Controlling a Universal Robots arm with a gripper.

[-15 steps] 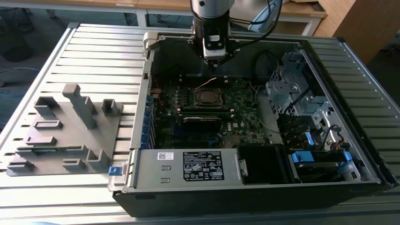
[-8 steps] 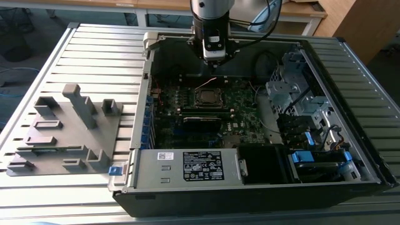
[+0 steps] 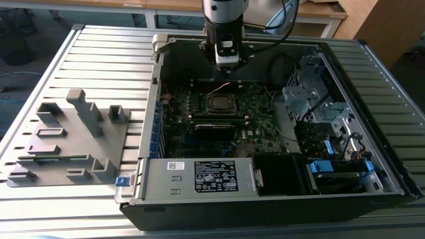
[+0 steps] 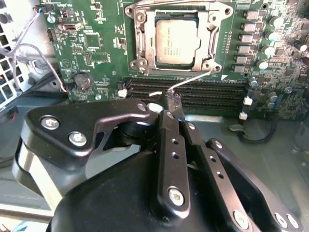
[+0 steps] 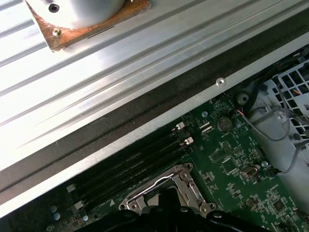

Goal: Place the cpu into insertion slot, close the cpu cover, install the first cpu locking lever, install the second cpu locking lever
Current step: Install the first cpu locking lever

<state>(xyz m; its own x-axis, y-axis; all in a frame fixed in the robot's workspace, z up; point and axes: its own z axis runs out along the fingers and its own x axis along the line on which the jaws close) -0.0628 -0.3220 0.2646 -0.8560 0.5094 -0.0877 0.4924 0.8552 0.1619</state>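
An open case [image 3: 151, 149] lies on its side on a slatted table [image 3: 99, 55]. Inside it sit a green board [image 3: 259, 119], a grey-labelled power supply [image 3: 199, 177] at the near end, and metal drive cages [image 3: 312, 94] toward the exterior view's right. To the exterior view's left of the case, a grey tray [image 3: 66, 169] carries several upright grey blocks.

The cpu [image 4: 176, 41] lies flat in the slot [image 4: 138, 17] near the middle of the board. The cover [image 4: 206, 38] is down over it, its frame around the silver top, which shows through the window. One lever [image 4: 193, 79], a thin wire, runs slanting from a corner of the slot out across the memory slots [image 4: 217, 94]. It does not lie flat along the frame. A second wire [image 4: 159, 4] runs along the frame's opposite side; I cannot tell whether it is latched.

The gripper [image 4: 171, 102] hangs inside the case near its far wall, just beside the slot and over the memory slots. Its fingers are drawn together to a narrow point, and the tips meet the slanting lever's free end. Whether they pinch the wire I cannot tell.
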